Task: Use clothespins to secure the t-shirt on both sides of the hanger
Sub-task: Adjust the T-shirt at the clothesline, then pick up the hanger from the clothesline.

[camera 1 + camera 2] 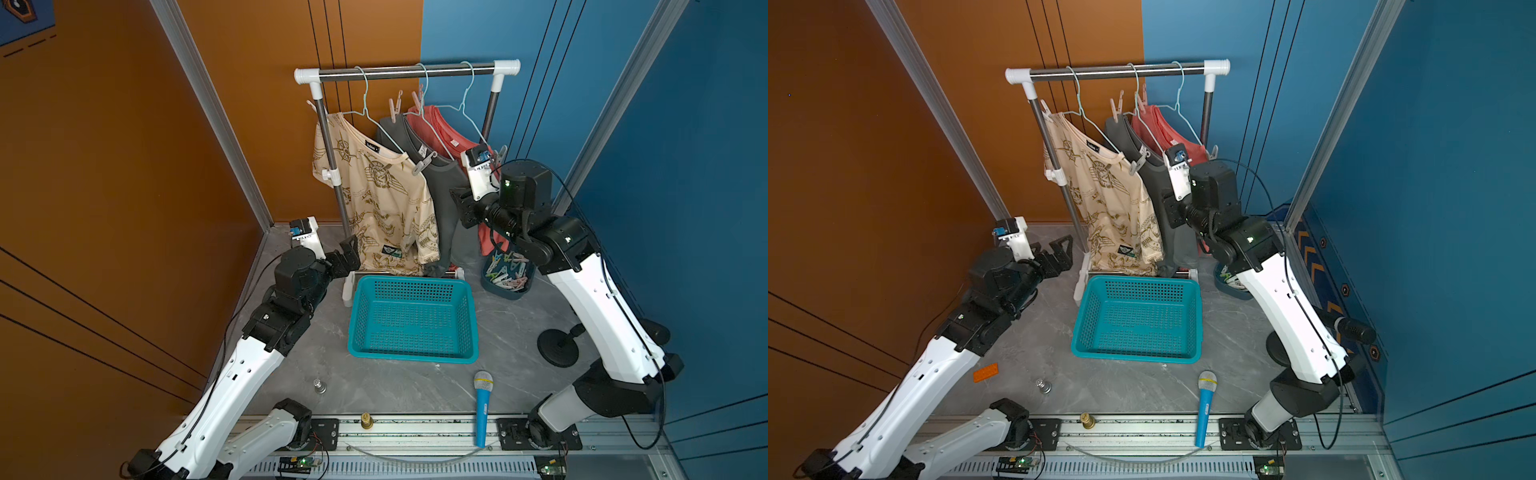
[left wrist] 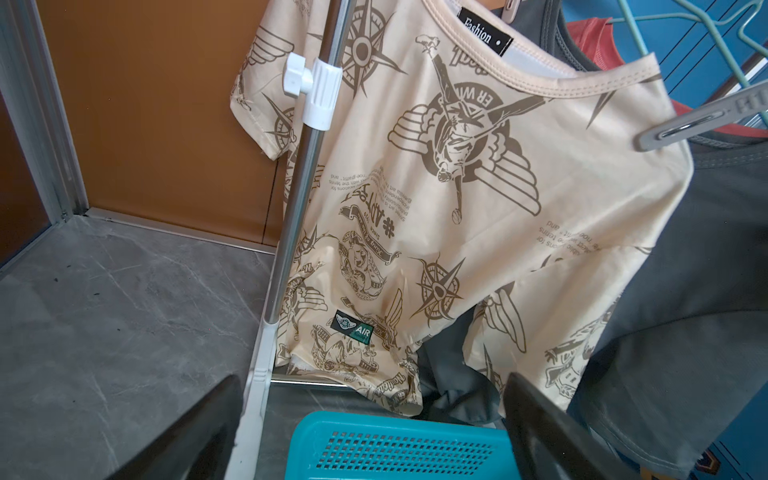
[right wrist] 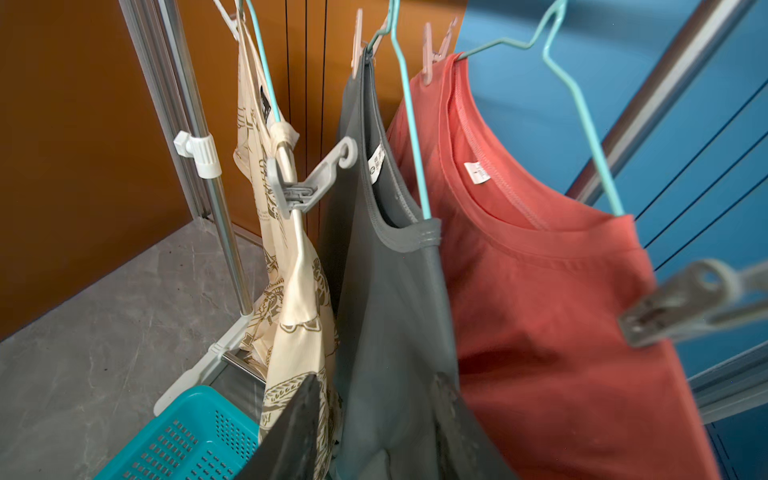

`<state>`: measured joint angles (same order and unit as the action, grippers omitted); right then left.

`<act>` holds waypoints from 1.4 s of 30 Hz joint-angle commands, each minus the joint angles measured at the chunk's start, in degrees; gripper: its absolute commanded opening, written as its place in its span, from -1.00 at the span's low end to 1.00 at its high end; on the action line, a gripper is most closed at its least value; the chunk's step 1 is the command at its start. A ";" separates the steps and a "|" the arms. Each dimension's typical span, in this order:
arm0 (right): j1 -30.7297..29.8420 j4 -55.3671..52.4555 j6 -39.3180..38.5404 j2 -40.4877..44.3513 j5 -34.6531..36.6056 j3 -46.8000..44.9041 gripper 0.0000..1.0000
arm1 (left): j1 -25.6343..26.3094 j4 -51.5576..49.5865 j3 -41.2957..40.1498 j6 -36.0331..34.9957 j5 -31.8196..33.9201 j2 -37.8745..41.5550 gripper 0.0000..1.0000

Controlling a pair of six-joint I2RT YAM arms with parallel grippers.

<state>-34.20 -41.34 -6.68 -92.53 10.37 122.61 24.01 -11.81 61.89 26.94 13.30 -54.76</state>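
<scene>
Loose clothespins (image 1: 508, 272) in mixed pastels are lying heaped in a dark blue tub (image 1: 510, 294) on the surface by the clothes rack's (image 1: 407, 70) right foot. In a top view the pile is showing plainly. In a top view the right arm is covering most of that tub (image 1: 1222, 284).

Others are already sitting on the shirts, each of which is hanging from one of the teal wire hangers (image 3: 410, 124). A grey clothespin (image 3: 306, 189) is clamping the near shoulder of the cream printed t-shirt (image 2: 457, 216). A second grey clothespin (image 3: 681, 305), blurred in the right wrist view, is biting the coral t-shirt's (image 3: 561, 324) near shoulder. A pink clothespin (image 3: 356, 50) is gripping the far shoulder of the dark grey t-shirt (image 3: 395, 316), and another pink clothespin (image 3: 428, 58) is gripping the coral one's far shoulder.

Only the right wrist view is showing the right hand (image 3: 376, 386) closely. Its jaws are standing partly apart with dark grey fabric hanging in the gap. Whether the fingers (image 3: 299, 428) are pressing that fabric cannot be told.

The left hand (image 1: 1061, 254) is hovering low by the rack's left upright, spread wide and holding nothing. Its wrist view is showing the cream shirt's print and "Fashion" label.

A teal basket (image 1: 411, 283) is sitting before the rack, with a blue toy microphone (image 1: 482, 409) nearer the rail. An orange brick (image 1: 985, 372) is showing in a top view.
</scene>
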 commanded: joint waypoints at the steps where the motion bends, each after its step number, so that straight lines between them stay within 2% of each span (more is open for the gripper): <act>1: 1.56 -0.53 -1.35 -1.50 -0.63 4.17 -0.10 | -0.88 -2.17 -0.72 0.81 -0.34 1.06 0.95; 9: 5.49 -0.32 1.47 -4.46 -6.11 5.76 -0.12 | -1.11 -1.46 -0.21 1.10 -1.06 -0.38 0.95; 19: 7.43 0.84 2.97 0.27 -14.97 2.01 -0.11 | -1.16 0.46 0.42 1.88 -2.73 -3.86 0.95; 30: 16.91 8.00 12.96 5.24 -29.16 -4.04 -0.07 | -1.21 3.63 0.78 3.46 -4.69 -6.67 0.95; 42: 15.41 10.90 17.57 0.05 -32.31 -3.78 -0.09 | -1.59 2.09 -0.02 3.86 -4.08 -4.94 0.95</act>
<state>-18.11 -32.56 8.73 -91.42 -20.01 119.37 23.18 -9.87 61.89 30.15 9.82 -61.06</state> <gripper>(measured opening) 0.459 0.976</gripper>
